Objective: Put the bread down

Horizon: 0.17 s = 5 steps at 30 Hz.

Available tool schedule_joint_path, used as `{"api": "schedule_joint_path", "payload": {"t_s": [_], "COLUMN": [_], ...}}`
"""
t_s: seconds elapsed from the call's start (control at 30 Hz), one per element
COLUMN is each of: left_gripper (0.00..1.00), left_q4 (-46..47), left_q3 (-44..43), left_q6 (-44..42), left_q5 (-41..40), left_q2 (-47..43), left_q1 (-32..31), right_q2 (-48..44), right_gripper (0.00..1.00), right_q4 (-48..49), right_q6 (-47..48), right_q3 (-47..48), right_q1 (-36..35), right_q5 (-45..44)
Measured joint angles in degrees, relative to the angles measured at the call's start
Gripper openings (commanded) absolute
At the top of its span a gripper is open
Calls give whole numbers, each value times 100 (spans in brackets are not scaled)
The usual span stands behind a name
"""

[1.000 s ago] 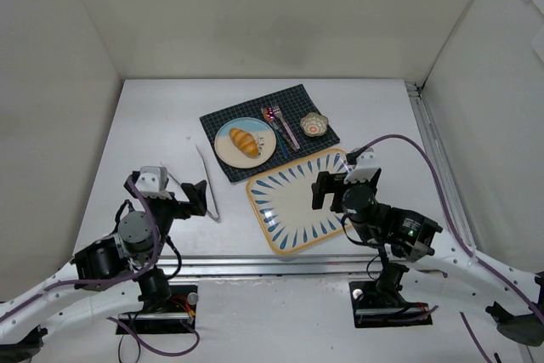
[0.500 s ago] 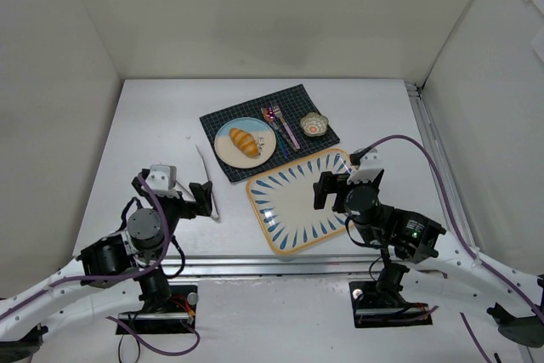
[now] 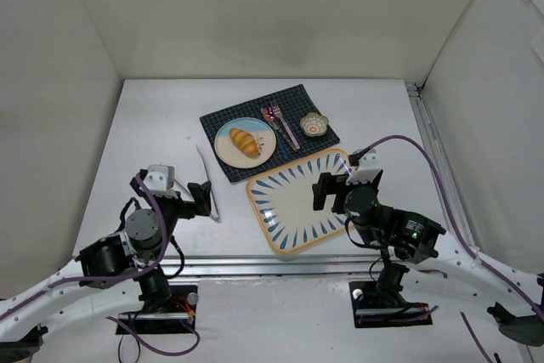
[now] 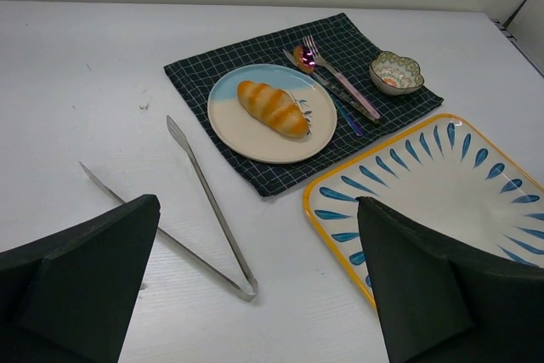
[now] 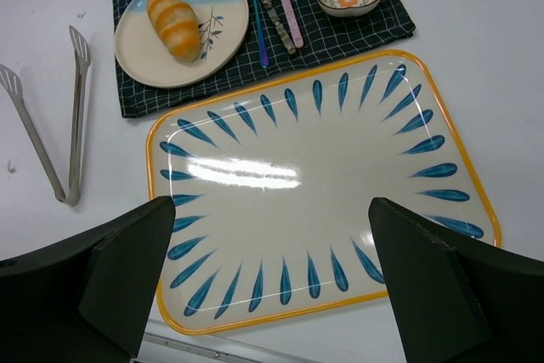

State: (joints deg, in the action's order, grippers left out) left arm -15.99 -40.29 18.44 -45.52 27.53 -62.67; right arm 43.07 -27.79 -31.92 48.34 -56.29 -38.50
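— Worst case, starting big?
— Knocking the patterned tray (image 3: 297, 201), near and right of centre, directly below the right gripper (image 3: 331, 190). Next, dragging the dark checked mat (image 3: 219, 118) just beyond it, and with it the round plate (image 3: 261, 153).
— State of the jaws?
— Spread wide on both arms, holding nothing. On the near left, beside the tongs (image 3: 208, 184): the left gripper (image 3: 198, 196). Over the tray's right part: the right one.
— And those tongs?
— Lying flat and splayed on the table, left of the tray. Awkward to lift cleanly; likely to skate or twist if pinched off-centre.
— And the bread (image 3: 243, 142)?
— Resting on the plate, far middle, well apart from both grippers. Glossy, rounded, ridged: liable to roll out of a loose pinch, or to get crushed by a hard one. Might also end up half on a rim if let go too early.
— Anything smaller?
— Little flower-shaped dish (image 3: 314, 124) and cutlery (image 3: 280, 125), just right of the plate. Easy to clip with wide-open fingers on the reach in.
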Motion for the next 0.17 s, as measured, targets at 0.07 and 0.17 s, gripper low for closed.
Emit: {"api": "schedule_joint_path", "payload": {"t_s": [0.07,0.17], "left_gripper": [99,99], "left_q4": [-2,-2], "left_q3": [0,0], "left_q6": [0,0], "left_q5": [-4,-46], "left_q2": [-2,-2], "left_q1": [0,0], "right_q2": [0,11], "right_gripper": [98,98], "right_q4": [0,0], "right_q6": [0,15], "right_q3": [0,0], "right_q1": [-15,-31], "right_q5": [0,0]}}
